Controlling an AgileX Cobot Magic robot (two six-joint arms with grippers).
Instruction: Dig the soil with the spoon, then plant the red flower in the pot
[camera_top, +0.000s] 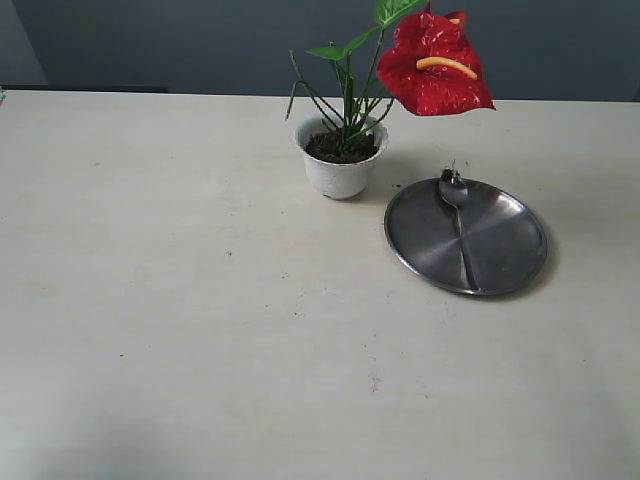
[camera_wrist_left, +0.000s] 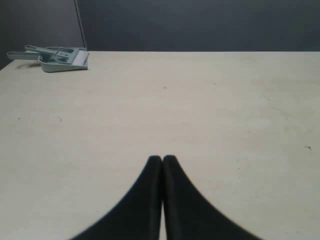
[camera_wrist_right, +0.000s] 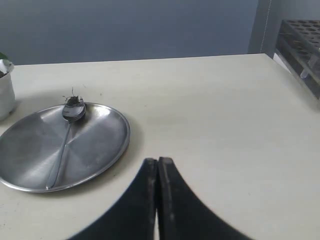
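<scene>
The small white pot (camera_top: 339, 170) stands on the pale, smooth table (camera_top: 180, 320), near the far side. It looks like plastic, with a wavy rim and sides that get thinner toward the bottom. Dark, crumbly soil (camera_top: 338, 149) fills it up to the rim. The red flower (camera_top: 435, 65) stands in that soil on thin green stems. Its bloom is shiny and shaped like a heart, with an orange-yellow spike on it, and it leans out over the table toward the plate (camera_top: 505, 255). The plate is round, flat and made of shiny grey metal, and it lies just beside the pot without touching it. The spoon (camera_top: 458, 225) lies on the plate, thin handle along the middle and bowl by the rim closest to the pot. A little dark thing that looks like a bug sits on the bowl. The left gripper (camera_wrist_left: 162, 159) is black and smooth, and its two curved fingers are pressed together with nothing between them, over bare table. A grey-green dustpan (camera_wrist_left: 60, 57) lies at a far corner. The right gripper (camera_wrist_right: 158, 161) is pressed closed the same way, holding nothing, near the plate
</scene>
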